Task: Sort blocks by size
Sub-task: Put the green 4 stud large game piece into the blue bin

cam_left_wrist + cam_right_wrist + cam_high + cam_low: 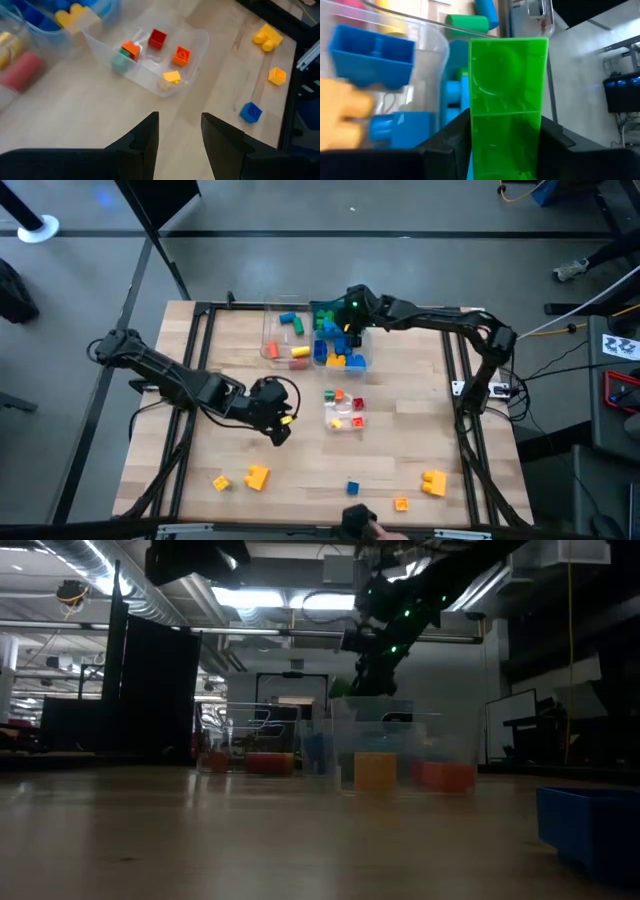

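The right pincer grips a green brick above the blue-and-yellow tub. Advice: release only once centred over that tub. The left pincer hovers half open, empty, near it.

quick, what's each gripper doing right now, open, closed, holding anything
Left gripper: open, empty, over bare table.
Right gripper: jaws shut on a green block, above the tub of blue and yellow blocks.
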Controlling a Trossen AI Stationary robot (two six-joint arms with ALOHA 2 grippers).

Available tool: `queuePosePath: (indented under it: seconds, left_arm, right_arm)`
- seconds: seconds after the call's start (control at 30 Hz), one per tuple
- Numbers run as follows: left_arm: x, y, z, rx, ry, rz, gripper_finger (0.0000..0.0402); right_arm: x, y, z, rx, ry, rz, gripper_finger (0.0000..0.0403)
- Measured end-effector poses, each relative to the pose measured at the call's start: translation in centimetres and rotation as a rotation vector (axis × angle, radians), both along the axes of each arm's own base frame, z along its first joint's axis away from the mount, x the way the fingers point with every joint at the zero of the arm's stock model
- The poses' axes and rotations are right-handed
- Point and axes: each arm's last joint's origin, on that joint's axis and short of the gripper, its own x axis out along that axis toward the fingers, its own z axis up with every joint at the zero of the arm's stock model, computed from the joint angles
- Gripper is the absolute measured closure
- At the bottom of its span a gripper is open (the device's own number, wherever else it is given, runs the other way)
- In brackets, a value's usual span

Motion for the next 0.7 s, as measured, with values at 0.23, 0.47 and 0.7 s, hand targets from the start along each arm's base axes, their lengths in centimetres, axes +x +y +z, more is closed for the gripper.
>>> queuePosePath:
  seconds: [0.23, 0.47, 0.7]
  left_arm:
    - [-0.9, -1.6, -2.1, -0.027, 0.011, -0.029, 0.0270]
    - [-1.7, -2.6, -3.1, -0.071, 0.035, -0.025, 0.0270]
    - [-1.8, -2.9, -3.2, -0.076, 0.038, -0.032, 0.0270]
  right_arm:
    - [0.7, -1.5, -1.7, -0.024, -0.020, -0.025, 0.0242]
    - [1.0, -1.7, -1.6, -0.051, -0.052, -0.033, 0.0242]
    - [1.2, -1.8, -1.3, -0.071, -0.079, -0.039, 0.0242]
